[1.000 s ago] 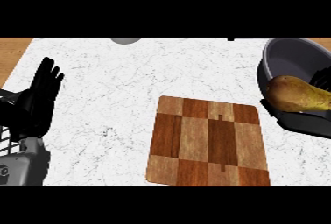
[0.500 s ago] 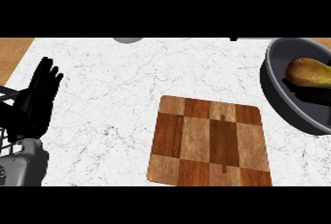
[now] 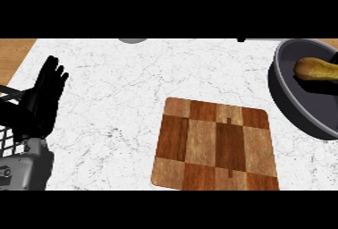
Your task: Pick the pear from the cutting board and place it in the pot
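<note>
The yellow-brown pear lies inside the dark grey pot at the right edge, its right end cut off by the picture's border. A black shape just under the pear looks like part of my right hand; most of it is out of view. The wooden checkered cutting board lies bare in the lower middle, left of the pot. At the left edge my left hand rests open and upright, far from the board.
The white marble counter spreads between my left hand and the board. A wooden strip shows at the far left. A small grey object peeks in at the top edge.
The pear has moved up and to the right, deeper into the pot. The black hand that wrapped it a second ago has mostly left the view. My left hand barely moved.
</note>
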